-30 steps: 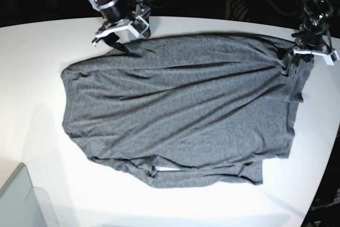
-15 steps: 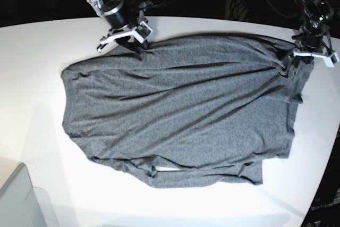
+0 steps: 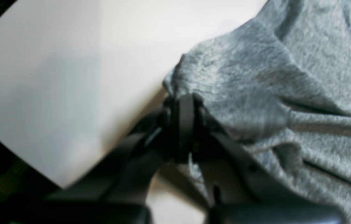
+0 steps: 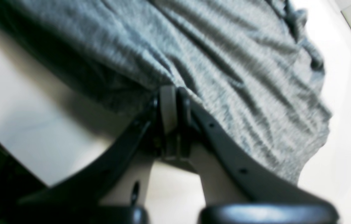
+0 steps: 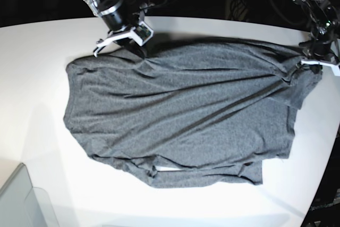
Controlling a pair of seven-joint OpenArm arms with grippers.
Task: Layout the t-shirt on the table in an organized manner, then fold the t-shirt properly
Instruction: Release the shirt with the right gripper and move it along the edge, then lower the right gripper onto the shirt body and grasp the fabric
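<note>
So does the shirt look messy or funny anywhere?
Yes. The t-shirt is wrinkled, with long creases running across it. Its near edge is bunched and folded under, leaving a small gap of white table showing through. The far edge is pinched in two places: right tool, left tool.

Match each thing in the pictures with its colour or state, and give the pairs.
Things:
1. t-shirt
2. table
3. left gripper
4. bin

Descriptions:
A. plain white
B. translucent grey, at a corner of the base view
C. dark grey, wrinkled
D. shut on the cloth's edge

Pairs: 1-C, 2-A, 3-D, 4-B
</note>
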